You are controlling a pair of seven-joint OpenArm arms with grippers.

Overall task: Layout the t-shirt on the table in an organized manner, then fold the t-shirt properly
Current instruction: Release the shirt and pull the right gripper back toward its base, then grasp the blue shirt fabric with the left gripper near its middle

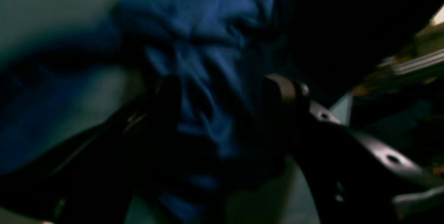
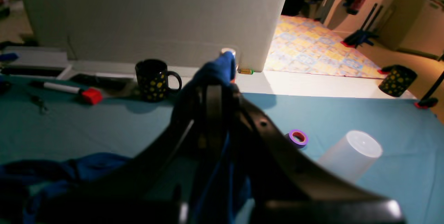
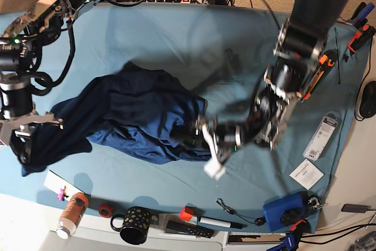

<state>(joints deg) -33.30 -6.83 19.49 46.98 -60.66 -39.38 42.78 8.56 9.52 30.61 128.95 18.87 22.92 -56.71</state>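
The navy-blue t-shirt (image 3: 135, 116) lies bunched in a crumpled heap on the left half of the teal table (image 3: 176, 39). At the heap's left end my right gripper (image 3: 24, 145) is shut on a corner of it. In the right wrist view that gripper (image 2: 216, 88) hangs above the table with a tuft of the t-shirt (image 2: 220, 69) poking out past its tips. At the heap's right edge my left gripper (image 3: 207, 144) stands open. The blurred left wrist view shows the left gripper (image 1: 222, 113) with wrinkled t-shirt fabric (image 1: 208, 54) lying between its spread fingers.
Along the near edge stand a black spotted mug (image 3: 132, 223) (image 2: 154, 80), a red tape roll (image 2: 298, 137), an orange bottle and a red-capped marker (image 2: 69, 90). A blue box (image 3: 285, 213) and paper cards (image 3: 306, 173) lie at the right.
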